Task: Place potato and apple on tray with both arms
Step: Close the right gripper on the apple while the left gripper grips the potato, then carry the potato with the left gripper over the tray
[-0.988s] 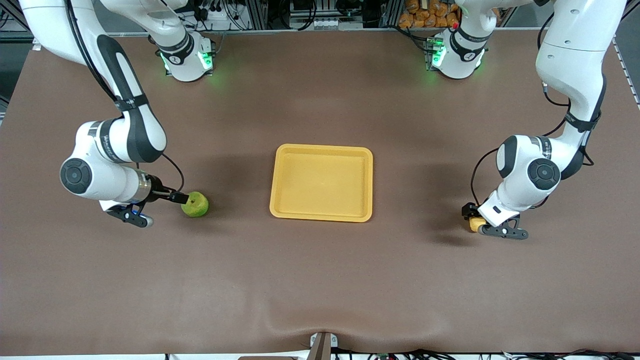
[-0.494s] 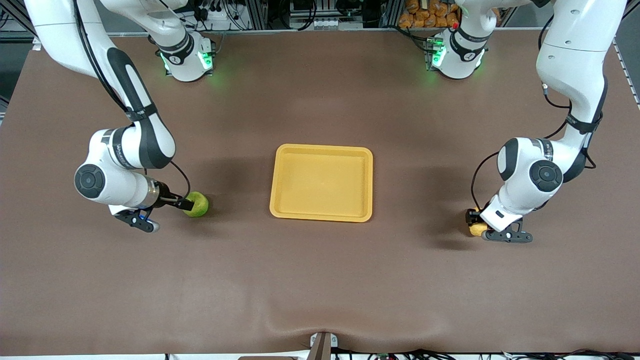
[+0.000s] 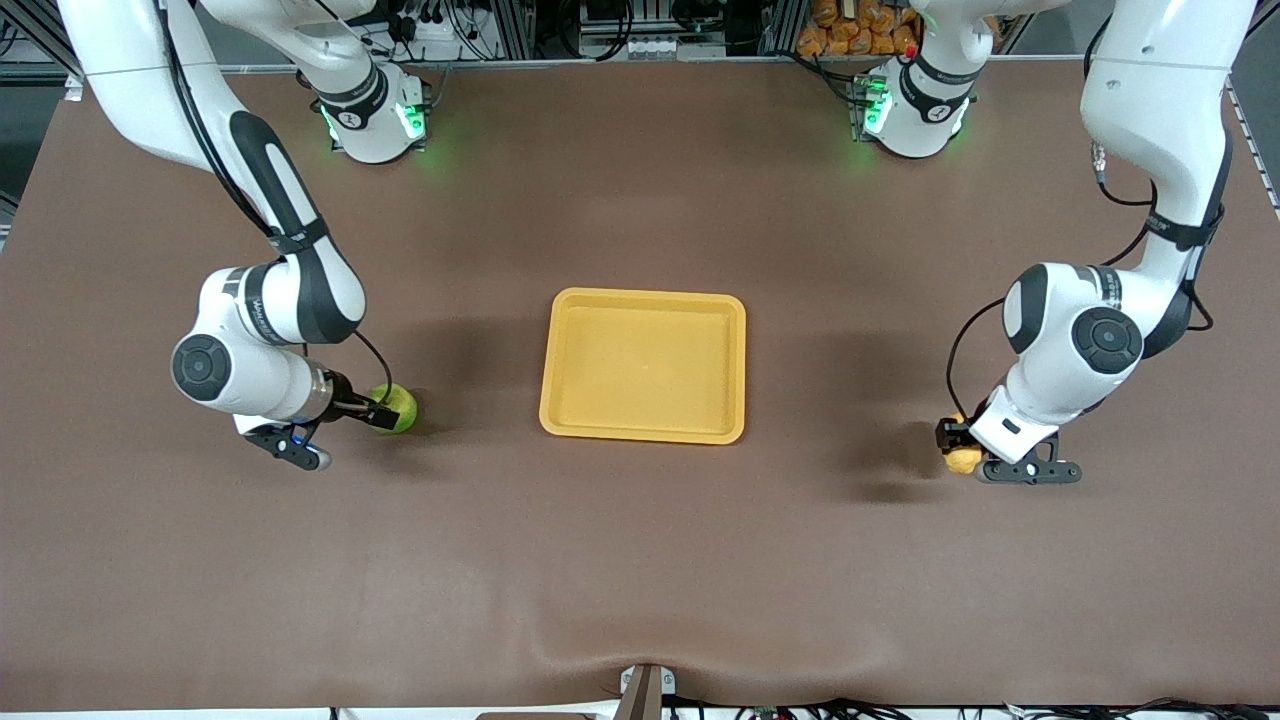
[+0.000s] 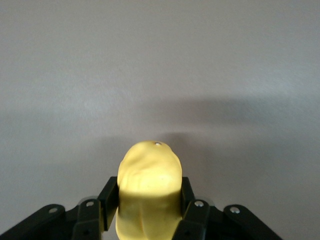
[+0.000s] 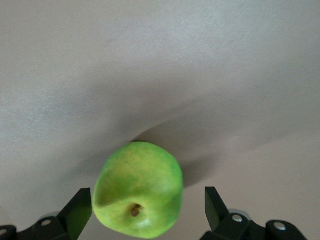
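Observation:
The yellow potato (image 4: 149,187) hangs above the brown mat at the left arm's end of the table, and my left gripper (image 4: 149,205) is shut on it, one pad pressed to each side. From the front, the potato (image 3: 962,459) peeks out beside the left gripper (image 3: 968,450). The green apple (image 5: 139,189) rests on the mat at the right arm's end, stem dimple up. My right gripper (image 5: 148,207) stands open around it, a finger on each side with gaps. In the front view the apple (image 3: 402,405) is half covered by the right gripper (image 3: 375,412). The yellow-orange tray (image 3: 643,365) lies between them, with nothing in it.
The brown mat (image 3: 640,560) covers the whole table. Both arm bases (image 3: 375,115) glow green along the edge farthest from the front camera, with cables and framework past the table edge.
The left gripper closed on the potato. The right arm slid toward the apple, so its open fingers now straddle the fruit. The tray did not move.

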Tool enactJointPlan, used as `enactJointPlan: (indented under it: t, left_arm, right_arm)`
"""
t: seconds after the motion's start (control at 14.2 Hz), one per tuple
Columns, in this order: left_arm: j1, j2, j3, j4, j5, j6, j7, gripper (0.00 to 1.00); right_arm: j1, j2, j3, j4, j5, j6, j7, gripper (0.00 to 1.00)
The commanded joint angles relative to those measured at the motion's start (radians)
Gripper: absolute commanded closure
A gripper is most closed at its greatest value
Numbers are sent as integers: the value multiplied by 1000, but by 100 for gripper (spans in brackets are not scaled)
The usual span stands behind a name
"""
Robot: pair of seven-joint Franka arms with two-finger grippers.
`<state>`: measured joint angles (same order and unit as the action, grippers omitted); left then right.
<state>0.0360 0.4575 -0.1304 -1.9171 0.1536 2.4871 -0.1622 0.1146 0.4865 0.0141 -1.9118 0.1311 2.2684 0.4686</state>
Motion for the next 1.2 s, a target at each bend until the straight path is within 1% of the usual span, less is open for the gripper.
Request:
enactJointPlan:
  t: [0.0,0.14,0.28,0.49,0.64,0.71,0.85,0.99,1.13]
  left_arm:
    - [-1,-100,-38,-23,23,-117,-66,100]
    - [-2,-149,-73,-22,23,-196,-108,100]
    - [-2,-180,-119,-19,23,-246,-178,100]
    - [-4,-184,-218,-2,23,-252,-307,100]
    - [-14,-178,-273,26,23,-255,-347,100]
    - [-42,-172,-287,39,24,-264,-367,100]
    - [-111,-162,-287,87,26,-322,-395,100]
    - [-178,-129,-284,142,29,-362,-436,100]
    - [-244,-64,-282,208,96,-364,-531,100]
  right_arm:
    - [5,15,7,10,4,13,27,0]
    - [5,14,7,4,4,5,25,0]
    - [7,18,7,0,2,11,27,0]
    - [11,26,7,0,2,14,47,0]
    - [13,35,7,0,2,17,48,0]
    - [13,37,7,0,2,22,48,0]
    - [13,47,9,-1,2,26,48,0]
    - [13,55,9,-3,2,40,48,0]
    - [13,61,15,-3,2,52,48,0]
